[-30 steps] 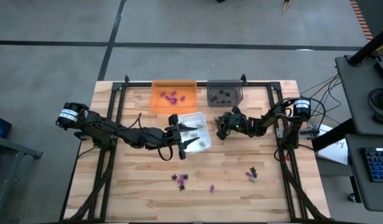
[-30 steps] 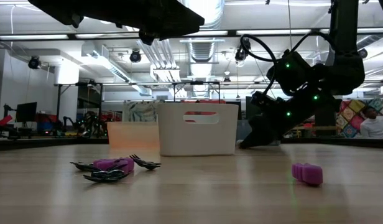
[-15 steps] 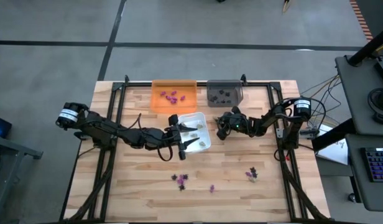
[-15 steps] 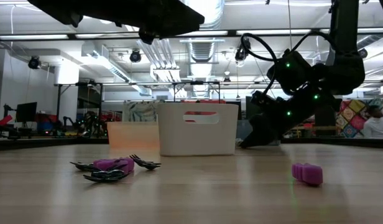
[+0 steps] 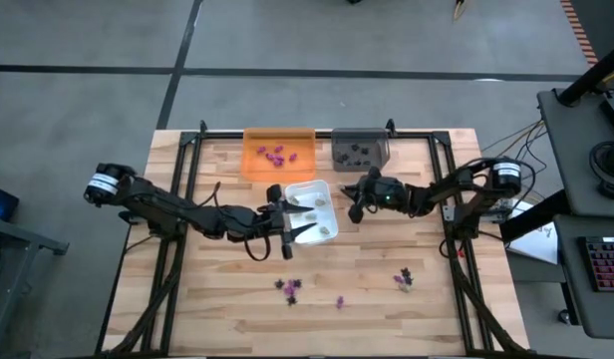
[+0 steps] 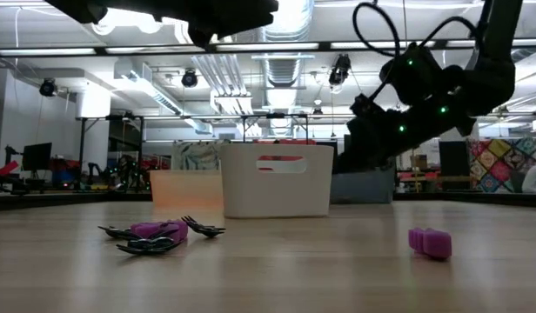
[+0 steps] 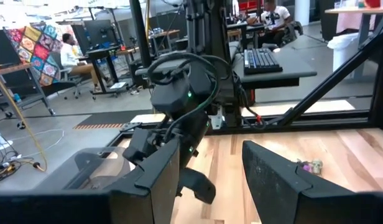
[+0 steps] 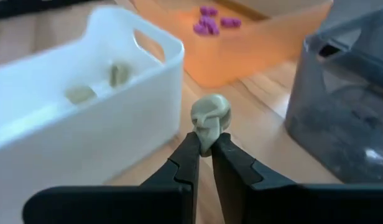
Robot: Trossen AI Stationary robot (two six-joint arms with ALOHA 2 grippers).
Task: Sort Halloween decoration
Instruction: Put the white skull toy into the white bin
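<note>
1. Pinching a pale skull (image 8: 211, 116) by its base, the right gripper (image 8: 203, 149) has its fingers nearly shut on it, head clear above the tips; that likely leaves it free to fall once they part.
2. The gripper hangs above the table (image 5: 217, 289), just beside the white tray (image 5: 322, 189) on its right and in front of the grey tray (image 5: 360, 150). Several beige pieces (image 8: 79, 93) already lie in the white tray, so I judge the skull is bound there.
3. Colours seem matched to trays: purple pieces (image 5: 275, 154) in the orange tray (image 5: 252, 165), dark ones in the grey. The three stand close together at the table's far side, within reach of both arms.
4. The left gripper (image 5: 287, 230) waits at the white tray's near left corner, fingers spread and holding nothing, which keeps it clear of the drop.
5. Unsorted pieces lie on the near boards: a purple and black cluster (image 5: 289, 288), a lone purple piece (image 5: 339, 301), and a purple, dark and pale cluster (image 5: 404, 278) further right.
6. No brand, label or legible writing shows on trays, pieces or arms.
</note>
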